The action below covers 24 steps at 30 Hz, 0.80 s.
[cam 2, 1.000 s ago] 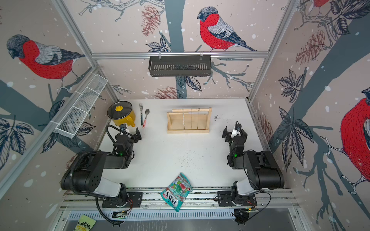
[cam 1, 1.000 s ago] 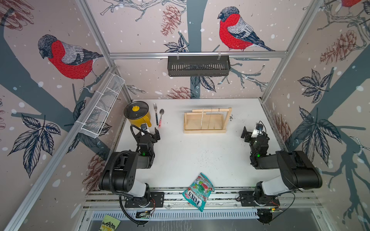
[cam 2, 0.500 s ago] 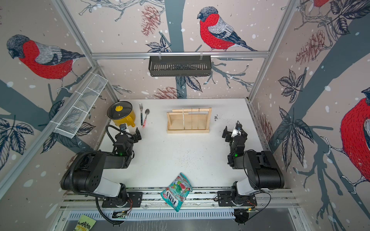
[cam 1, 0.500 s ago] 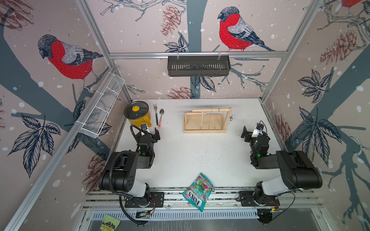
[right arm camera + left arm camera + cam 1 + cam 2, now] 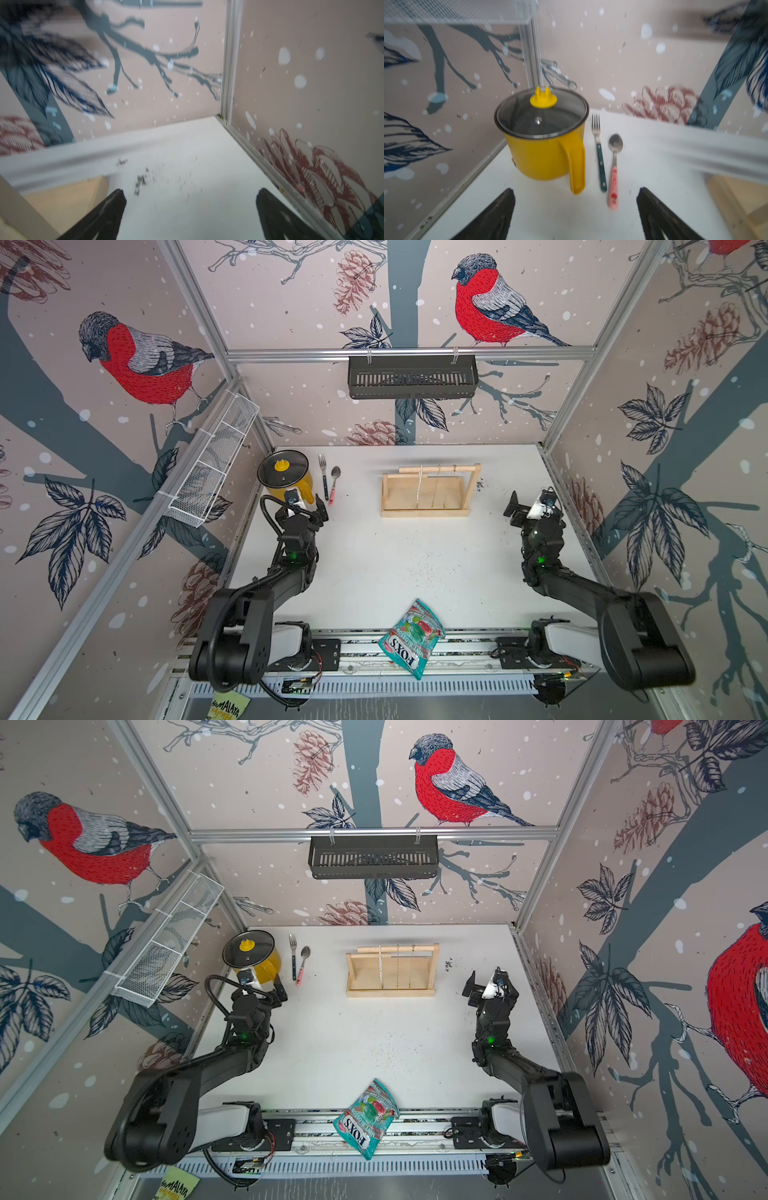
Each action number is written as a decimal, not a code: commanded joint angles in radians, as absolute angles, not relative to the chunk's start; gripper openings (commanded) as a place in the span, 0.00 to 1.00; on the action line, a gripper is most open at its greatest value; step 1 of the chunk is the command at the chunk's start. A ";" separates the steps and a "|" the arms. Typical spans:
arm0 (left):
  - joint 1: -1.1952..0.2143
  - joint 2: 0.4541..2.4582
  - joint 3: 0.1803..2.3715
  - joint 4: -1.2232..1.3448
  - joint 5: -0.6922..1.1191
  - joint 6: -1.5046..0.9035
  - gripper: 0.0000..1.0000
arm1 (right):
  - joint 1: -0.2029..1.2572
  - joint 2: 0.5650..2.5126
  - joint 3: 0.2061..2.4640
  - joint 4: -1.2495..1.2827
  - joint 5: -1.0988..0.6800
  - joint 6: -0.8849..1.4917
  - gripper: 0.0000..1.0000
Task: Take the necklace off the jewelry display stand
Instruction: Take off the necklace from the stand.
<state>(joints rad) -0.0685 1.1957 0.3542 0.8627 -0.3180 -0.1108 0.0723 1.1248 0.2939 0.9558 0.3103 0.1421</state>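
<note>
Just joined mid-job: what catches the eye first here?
A wooden stand sits at the far middle of the table, three necklaces hanging from its bar. A yellow lidded pot stands in the far left corner, and a bright candy bag lies at the near edge.

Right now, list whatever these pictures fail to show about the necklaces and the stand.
- Necklaces: both top views, too thin to read clasps or pendants.
- Jewelry display stand: left wrist view, blurred, cut by the frame edge.
- Right wrist view: only its blurred corner; necklaces out of frame.
</note>
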 commanded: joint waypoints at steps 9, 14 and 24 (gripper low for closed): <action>-0.201 0.862 0.461 0.423 -0.123 -0.278 0.97 | 0.095 0.734 0.609 0.244 -0.215 0.485 0.99; -0.244 0.789 0.427 0.361 0.057 -0.356 0.97 | 0.549 0.715 0.672 0.163 0.035 0.425 0.99; -0.262 0.608 0.289 0.253 0.122 -0.394 0.97 | 0.864 1.126 0.880 0.168 0.170 0.485 0.96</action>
<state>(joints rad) -0.2604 0.6346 0.3050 0.2897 0.0879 -0.3786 0.8547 1.0622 0.8452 0.1646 0.1062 0.4431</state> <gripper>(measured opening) 0.970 0.960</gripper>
